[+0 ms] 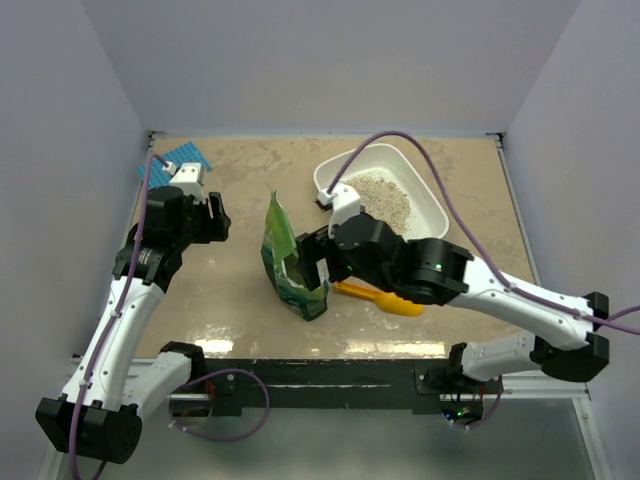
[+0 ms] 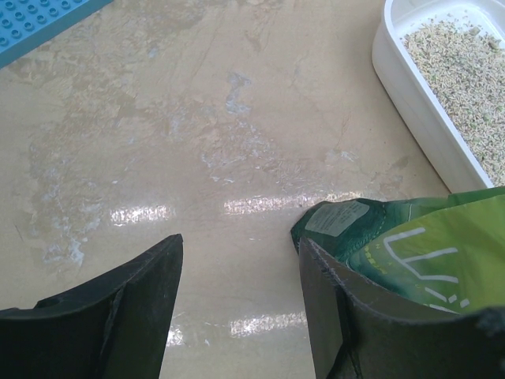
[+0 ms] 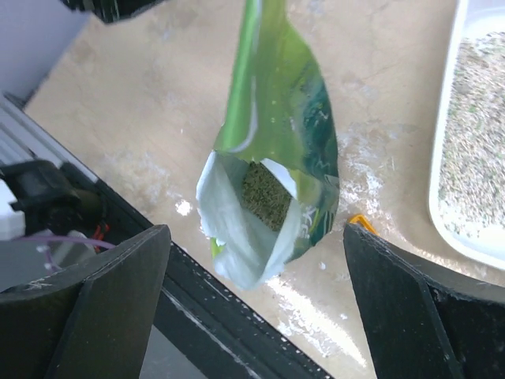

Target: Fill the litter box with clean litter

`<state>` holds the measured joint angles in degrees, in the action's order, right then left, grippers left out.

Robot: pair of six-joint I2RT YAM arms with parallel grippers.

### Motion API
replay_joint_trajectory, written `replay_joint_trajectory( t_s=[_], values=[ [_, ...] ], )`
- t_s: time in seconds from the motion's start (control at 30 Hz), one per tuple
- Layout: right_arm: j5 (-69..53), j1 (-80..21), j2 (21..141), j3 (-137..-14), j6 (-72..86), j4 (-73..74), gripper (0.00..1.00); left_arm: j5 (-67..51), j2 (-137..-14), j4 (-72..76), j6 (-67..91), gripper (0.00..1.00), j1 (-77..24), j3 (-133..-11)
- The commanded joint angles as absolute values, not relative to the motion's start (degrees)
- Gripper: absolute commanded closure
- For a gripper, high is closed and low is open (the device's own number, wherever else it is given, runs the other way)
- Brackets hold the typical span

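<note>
Litter box (image 1: 425,185): white tray on the far right part of the table (image 1: 240,180), lying flat, its near end partly hidden by the right arm in the overhead view.
Litter (image 1: 385,198): pale grains spread over the floor of the tray; more of them show down inside the open bag in the right wrist view.
Bag (image 1: 285,262): green pouch standing upright left of the tray, well apart from it, mouth open at the top.
Right gripper (image 3: 256,292): released, fingers spread wide above the bag's mouth, neither finger touching it.
Left gripper (image 2: 241,308): released, only bare table between the fingers; the bag is just beside the right finger.
Scoop (image 1: 390,300): orange, lying on the table near the front edge, partly under the right arm.
Mat (image 1: 178,158): blue, gridded, flat in the far left corner.
</note>
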<state>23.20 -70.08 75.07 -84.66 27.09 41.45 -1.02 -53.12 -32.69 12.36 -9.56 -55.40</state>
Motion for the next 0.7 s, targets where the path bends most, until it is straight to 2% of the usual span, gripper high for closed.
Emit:
replay_joint_trajectory(
  t_s=[0.0, 0.13, 0.33, 0.67],
  values=[
    [31.70, -69.96, 68.04, -82.81, 36.11, 47.89, 0.06, -1.49, -52.82, -31.46, 11.60, 0.35, -9.93, -56.16],
    [35.15, -69.87, 62.50, -76.04, 47.70, 51.85, 0.05, -2.98, -52.65, -31.64, 12.39, 0.35, -9.93, -56.51],
    [33.84, -69.87, 56.08, -61.38, 65.99, 55.19, 0.07, -5.88, -53.09, -32.43, 13.71, 0.35, -9.93, -56.69],
    [31.38, -69.87, 59.76, -49.93, 96.03, 54.24, 0.08, -8.36, -50.81, -31.20, 16.69, 0.37, -9.84, -54.84]
  ],
)
